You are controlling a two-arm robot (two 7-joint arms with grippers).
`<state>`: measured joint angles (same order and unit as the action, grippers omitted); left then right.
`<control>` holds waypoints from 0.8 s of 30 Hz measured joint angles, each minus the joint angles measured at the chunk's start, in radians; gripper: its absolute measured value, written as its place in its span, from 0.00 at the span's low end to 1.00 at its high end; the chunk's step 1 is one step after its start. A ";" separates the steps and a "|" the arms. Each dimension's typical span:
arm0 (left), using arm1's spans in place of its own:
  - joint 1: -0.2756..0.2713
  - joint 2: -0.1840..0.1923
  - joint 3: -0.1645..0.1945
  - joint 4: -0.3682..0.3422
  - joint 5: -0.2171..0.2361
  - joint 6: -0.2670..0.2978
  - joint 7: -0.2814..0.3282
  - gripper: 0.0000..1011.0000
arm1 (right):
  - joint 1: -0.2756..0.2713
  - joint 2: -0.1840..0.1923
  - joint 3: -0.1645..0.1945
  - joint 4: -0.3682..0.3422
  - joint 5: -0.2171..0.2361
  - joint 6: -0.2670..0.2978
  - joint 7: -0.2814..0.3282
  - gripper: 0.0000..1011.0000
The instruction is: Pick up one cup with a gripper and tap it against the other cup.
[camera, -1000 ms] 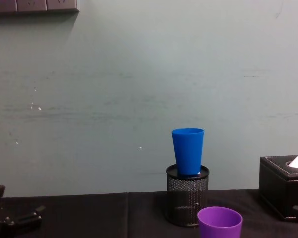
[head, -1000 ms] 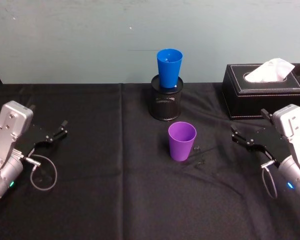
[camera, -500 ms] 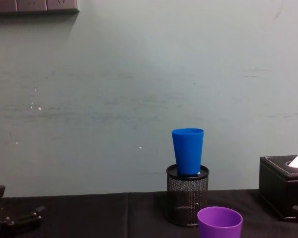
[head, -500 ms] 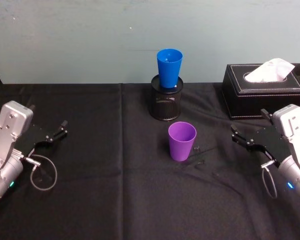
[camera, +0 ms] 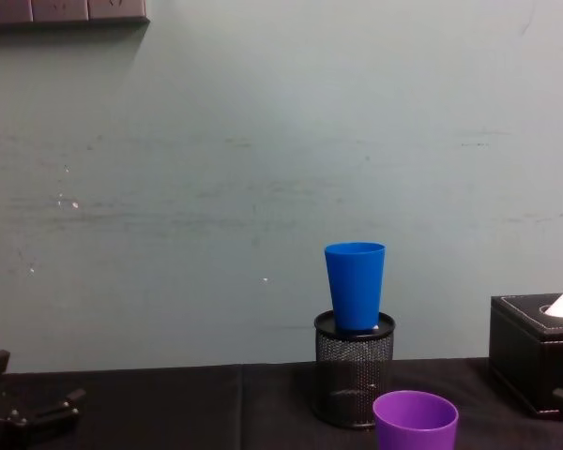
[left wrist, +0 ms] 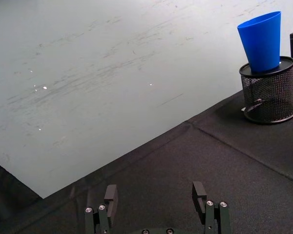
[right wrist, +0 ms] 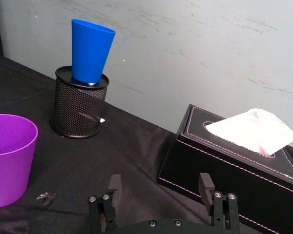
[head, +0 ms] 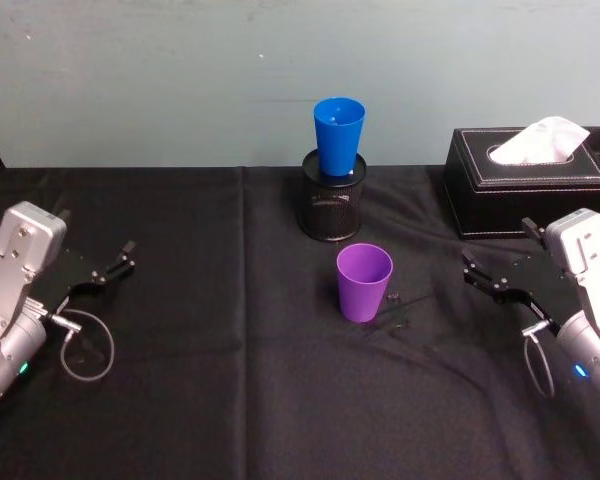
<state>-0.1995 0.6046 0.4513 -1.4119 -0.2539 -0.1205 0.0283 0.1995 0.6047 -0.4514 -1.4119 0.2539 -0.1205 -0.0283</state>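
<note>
Purple cup [head: 365, 282], blue cup [head: 339, 135], left gripper [left wrist: 155, 195], right gripper [right wrist: 159, 184] unmoved, jaws apart.

The left arm [head: 22, 245] and the right arm [head: 586, 248] were cased in boxy silver-grey shells, each fitted with a looped grey cable [head: 85, 350] and a small glowing light [head: 579, 371], while the left gripper [head: 115, 264] and the right gripper [head: 472, 272] were made of flat black fingers fastened with silver screws [right wrist: 106, 197].
</note>
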 joint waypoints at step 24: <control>0.000 0.000 0.000 0.000 0.000 0.000 0.000 0.99 | -0.013 -0.111 -0.086 0.000 -0.018 -0.002 0.173 0.99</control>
<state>-0.1995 0.6047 0.4514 -1.4120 -0.2539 -0.1205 0.0283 0.1862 0.4933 -0.5372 -1.4121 0.2360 -0.1224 0.1446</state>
